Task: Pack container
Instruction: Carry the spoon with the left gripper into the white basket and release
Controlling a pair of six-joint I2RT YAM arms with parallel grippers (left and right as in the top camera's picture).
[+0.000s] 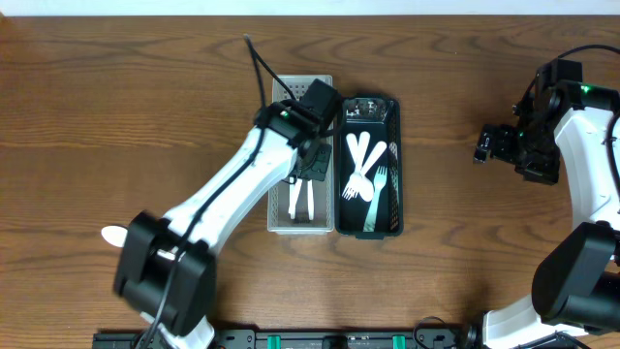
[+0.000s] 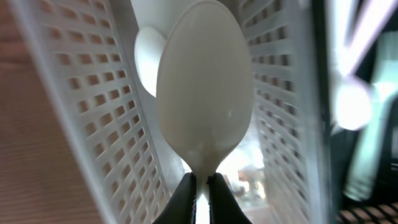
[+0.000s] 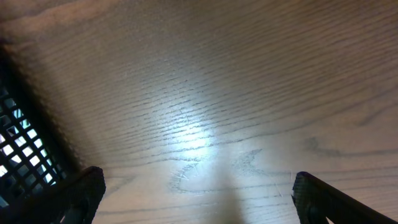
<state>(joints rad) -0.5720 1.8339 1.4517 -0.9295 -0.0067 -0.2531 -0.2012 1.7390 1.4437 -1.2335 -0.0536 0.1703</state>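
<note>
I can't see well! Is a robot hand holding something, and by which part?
The left hand pinches a white spoon by its handle, just under the bowl, between the walls of the white basket. The right hand is open and empty.

legible markings: none. white basket [image 1: 300,230], dark tray [image 1: 396,194], plastic cutlery [image 1: 366,179] and worktop [image 1: 116,116] carry no text, label, brand, number or sign that can be read in any view.

Spoon [image 2: 205,87] handle vanishes between my left fingers [image 2: 179,202], cut by the bottom edge. Cutlery [image 2: 352,106] at right is pure blur. Overhead, my left arm [image 1: 232,184] covers part of the white basket [image 1: 300,230].
</note>
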